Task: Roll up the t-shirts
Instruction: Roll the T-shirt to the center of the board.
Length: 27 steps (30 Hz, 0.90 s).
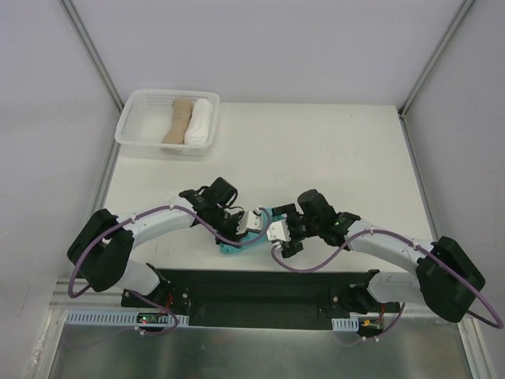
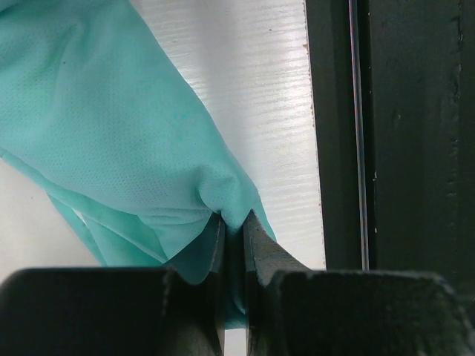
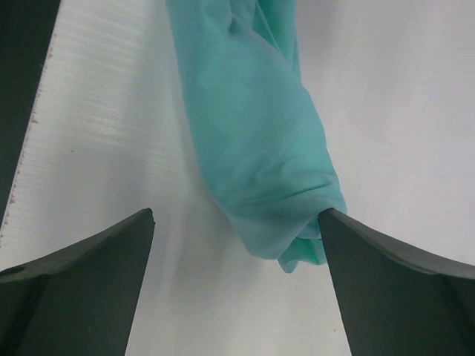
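Table (image 1: 331, 150): white, walled by pale panels on the left, far and right sides. Far and right parts are bare, lots of open room there. All the action sits at the near edge, middle, right by the black strip (image 1: 260, 288) that runs along that edge between the arm bases.

Basket (image 1: 130, 130): white plastic, slotted walls, far-left corner of the table, well apart from both arms. Holds two rolled cloth items side by side, a tan roll (image 1: 178, 122) on the left and a white roll (image 1: 201, 120) on the right, touching each other. Basket floor is about half covered by them.

T-shirt (image 3: 252, 133): teal-green, bunched into a loose tube lying on the table just beside the black strip. From the top view only small patches show, the rest is under the two wrists. Cannot tell how tight the roll is or where the sleeves are.

Right hand (image 3: 236, 215): fingers spread wide, straddling the near end of the tube. The end of the cloth is touching or just beside one finger; the other finger is well apart from it over bare table. No grip.

Left hand (image 2: 234, 241): fingers pressed together, pinching a small fold of the t-shirt at the tips. Cloth drapes away from the pinch towards the upper left and is cut off at the frame edge. The table edge and black strip run just beside this hand.
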Tool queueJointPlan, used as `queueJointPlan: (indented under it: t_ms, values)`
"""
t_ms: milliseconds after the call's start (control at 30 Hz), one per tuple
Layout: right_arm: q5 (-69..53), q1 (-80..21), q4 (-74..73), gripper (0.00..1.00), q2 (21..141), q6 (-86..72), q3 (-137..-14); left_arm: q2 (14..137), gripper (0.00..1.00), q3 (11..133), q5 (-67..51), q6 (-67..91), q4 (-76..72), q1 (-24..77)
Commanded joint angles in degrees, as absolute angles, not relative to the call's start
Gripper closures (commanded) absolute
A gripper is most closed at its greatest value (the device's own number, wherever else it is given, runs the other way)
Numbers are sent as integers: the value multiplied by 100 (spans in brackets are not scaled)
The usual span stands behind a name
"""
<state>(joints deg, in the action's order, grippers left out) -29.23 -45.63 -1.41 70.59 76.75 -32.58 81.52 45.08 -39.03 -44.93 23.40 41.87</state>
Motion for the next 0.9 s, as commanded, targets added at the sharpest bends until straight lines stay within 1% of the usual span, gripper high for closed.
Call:
queueJointPlan:
  t_ms: [0, 133, 267, 333, 467, 633, 800, 867]
  values:
    - [-2444, -4579, -358, 4, 6654, 7682, -3629, 8165, 100, 4711, -4263, -4412, 2522, 4122]
    - [-2566, -4439, -1508, 4, 6153, 7830, -3735, 8121, 100, 4676, -4254, -4412, 2549, 4113]
    - [-2865, -4386, -1881, 4, 5784, 8042, -3753, 8077, 100, 4623, -4298, -4412, 2575, 4096]
    - [-3171, -4377, -1951, 4, 5827, 8164, -3788, 8068, 100, 4614, -4315, -4403, 2575, 4096]
    - [-3629, -4412, -1636, 4, 6178, 8437, -3683, 8042, 100, 4579, -4324, -4403, 2575, 4078]
    - [-3516, -4649, -854, 4, 6862, 8622, -3682, 8007, 100, 4544, -4316, -4403, 2601, 4078]
    - [-3437, -4833, -493, 4, 7312, 8736, -3665, 8024, 100, 4570, -4359, -4395, 2628, 4061]
    - [-3226, -4939, -282, 4, 7513, 8728, -3630, 8042, 100, 4588, -4386, -4403, 2663, 4061]
